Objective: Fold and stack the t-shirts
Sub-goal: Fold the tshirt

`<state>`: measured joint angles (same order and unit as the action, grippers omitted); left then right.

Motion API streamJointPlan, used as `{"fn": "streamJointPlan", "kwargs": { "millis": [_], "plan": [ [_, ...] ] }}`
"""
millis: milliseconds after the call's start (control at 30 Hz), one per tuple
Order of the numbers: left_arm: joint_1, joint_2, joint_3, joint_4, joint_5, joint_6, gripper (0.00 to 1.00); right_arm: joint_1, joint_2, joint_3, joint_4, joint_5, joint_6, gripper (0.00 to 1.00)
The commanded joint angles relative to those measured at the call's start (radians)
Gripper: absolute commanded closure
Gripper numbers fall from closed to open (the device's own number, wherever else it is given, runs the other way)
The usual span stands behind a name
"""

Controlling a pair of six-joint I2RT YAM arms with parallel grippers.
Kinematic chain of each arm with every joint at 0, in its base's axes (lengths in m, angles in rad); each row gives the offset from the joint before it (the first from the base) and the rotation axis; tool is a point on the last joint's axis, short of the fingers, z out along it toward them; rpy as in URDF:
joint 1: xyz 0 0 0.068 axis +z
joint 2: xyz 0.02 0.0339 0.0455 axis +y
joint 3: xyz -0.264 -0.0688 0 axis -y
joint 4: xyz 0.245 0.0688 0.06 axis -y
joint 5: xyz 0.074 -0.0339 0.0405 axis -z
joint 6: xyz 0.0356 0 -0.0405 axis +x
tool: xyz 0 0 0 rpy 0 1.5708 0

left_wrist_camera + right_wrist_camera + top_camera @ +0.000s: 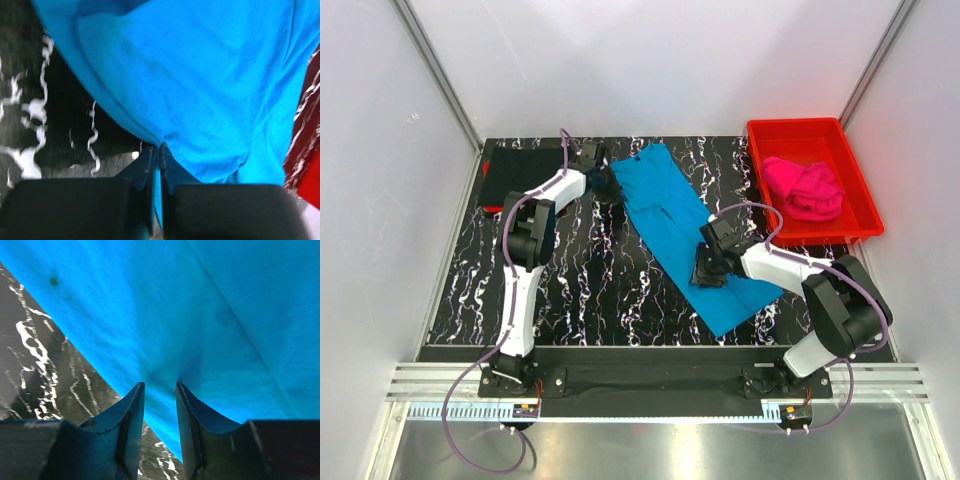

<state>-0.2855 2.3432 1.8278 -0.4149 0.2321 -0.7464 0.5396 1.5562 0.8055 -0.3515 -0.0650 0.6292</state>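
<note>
Three t-shirts are in view. The turquoise t-shirt lies diagonally on the desk, from far centre to near right. The left gripper fingers are clamped together on its far left edge. The right gripper fingers stand narrowly apart astride a pucker at its near left edge; whether they grip it cannot be determined. The pink t-shirt lies in the red bin, far right. The folded black t-shirt lies far left.
</note>
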Motion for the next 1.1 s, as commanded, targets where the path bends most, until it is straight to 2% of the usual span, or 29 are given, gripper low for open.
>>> {"fn": "streamJointPlan", "kwargs": {
  "millis": [0, 133, 300, 333, 433, 467, 533, 733, 867, 900, 933, 1067],
  "plan": [
    [0.043, 0.051, 0.059, 0.008, 0.015, -0.011, 1.00, 0.029, 0.015, 0.046, 0.043, 0.002, 0.069, 0.61],
    [0.065, 0.093, 0.131, 0.073, 0.052, -0.013, 1.00, 0.077, 0.092, 0.087, 0.106, -0.015, 0.145, 0.61],
    [0.097, 0.130, 0.249, 0.059, 0.156, 0.002, 1.00, 0.146, 0.228, 0.236, 0.161, -0.059, 0.193, 0.60],
    [0.103, 0.095, 0.242, 0.053, 0.161, 0.008, 0.96, 0.155, 0.243, 0.262, 0.149, -0.059, 0.187, 0.59],
    [0.111, -0.043, 0.131, 0.024, 0.087, 0.045, 0.68, 0.169, 0.243, 0.311, 0.098, -0.041, 0.178, 0.59],
    [0.112, -0.079, 0.048, 0.022, 0.067, 0.056, 0.62, 0.169, 0.216, 0.311, 0.076, -0.033, 0.175, 0.59],
    [0.120, -0.174, -0.024, 0.024, 0.035, 0.059, 0.52, 0.169, 0.182, 0.316, 0.042, -0.010, 0.155, 0.58],
    [0.083, -0.368, -0.218, -0.047, -0.008, 0.139, 0.49, 0.142, 0.049, 0.353, -0.160, 0.022, 0.017, 0.54],
    [-0.007, -0.508, -0.408, -0.079, -0.066, 0.130, 0.48, 0.001, -0.001, 0.311, -0.207, -0.025, -0.068, 0.58],
    [-0.050, -0.543, -0.462, -0.053, -0.057, 0.119, 0.48, -0.027, -0.004, 0.308, -0.217, -0.038, -0.104, 0.59],
    [-0.072, -0.609, -0.580, 0.009, -0.050, 0.104, 0.48, -0.045, 0.002, 0.311, -0.249, -0.032, -0.124, 0.60],
    [-0.231, -0.700, -0.734, 0.064, -0.045, 0.058, 0.48, -0.095, 0.034, 0.290, -0.267, -0.029, -0.166, 0.66]
  ]
}}
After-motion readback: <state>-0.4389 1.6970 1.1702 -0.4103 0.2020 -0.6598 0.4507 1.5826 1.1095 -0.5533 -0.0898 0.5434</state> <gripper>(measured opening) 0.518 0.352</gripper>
